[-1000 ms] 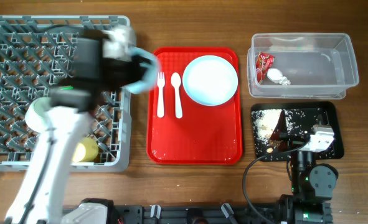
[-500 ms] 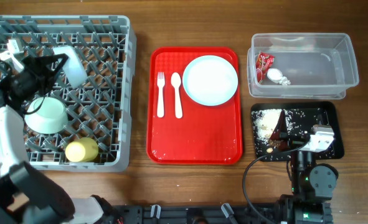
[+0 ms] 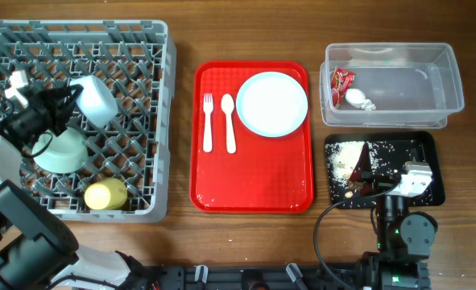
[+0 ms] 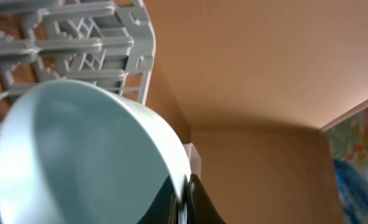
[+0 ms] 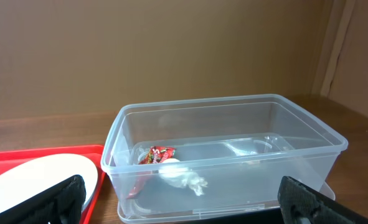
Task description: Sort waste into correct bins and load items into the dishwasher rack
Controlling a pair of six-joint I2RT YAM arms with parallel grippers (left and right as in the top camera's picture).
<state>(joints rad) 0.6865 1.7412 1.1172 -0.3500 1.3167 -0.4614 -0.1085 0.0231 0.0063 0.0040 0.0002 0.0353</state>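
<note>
My left gripper is shut on the rim of a light blue bowl, held tilted over the grey dishwasher rack; the bowl fills the lower left of the left wrist view. A pale green bowl and a yellow-green cup sit in the rack. A white plate, fork and spoon lie on the red tray. The clear tub holds the red wrapper and white tissue. My right gripper is open over the black tray with food scraps.
The red tray lies between the rack and the bins. Bare wooden table shows in front of the tray and along the front edge. The right arm's base sits at the front right.
My left arm has swung from beside the red tray to over the rack's left half with the blue bowl, then lowered it slightly rightward. The right arm has not moved.
</note>
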